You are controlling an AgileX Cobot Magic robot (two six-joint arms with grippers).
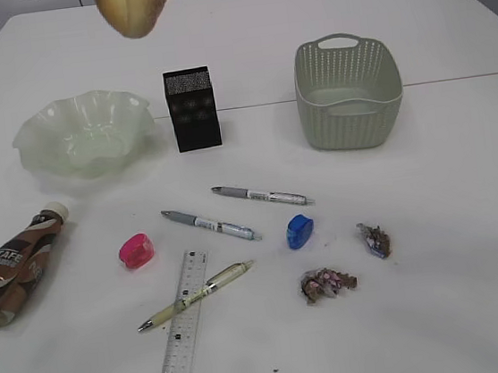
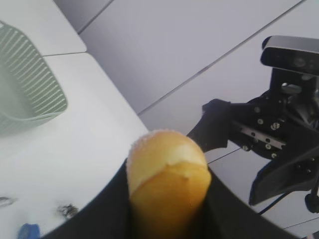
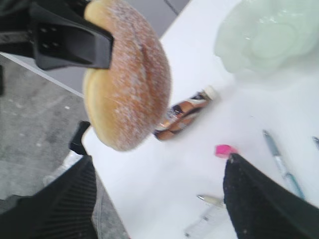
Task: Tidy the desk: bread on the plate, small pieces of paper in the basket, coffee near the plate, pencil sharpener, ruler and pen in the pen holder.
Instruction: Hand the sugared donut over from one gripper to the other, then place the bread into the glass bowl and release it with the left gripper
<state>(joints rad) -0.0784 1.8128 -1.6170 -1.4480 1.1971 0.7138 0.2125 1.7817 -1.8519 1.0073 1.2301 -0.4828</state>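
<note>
Left wrist view — left gripper point(image 2: 167, 199) clamps bread point(image 2: 167, 174).

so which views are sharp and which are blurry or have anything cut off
Exterior view: evenly lit and sharp, soft shadows, but the golden-brown sugar-dusted bun is cropped by the top edge. Left wrist view: the bun is soft, too close to the lens. Right wrist view: the translucent pale green ruffled plate and brown-and-white swirled bottle are blurred.

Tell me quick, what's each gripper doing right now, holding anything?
Left gripper: closed on the bread, held up in the air.
Right gripper: open, holding nothing.
</note>
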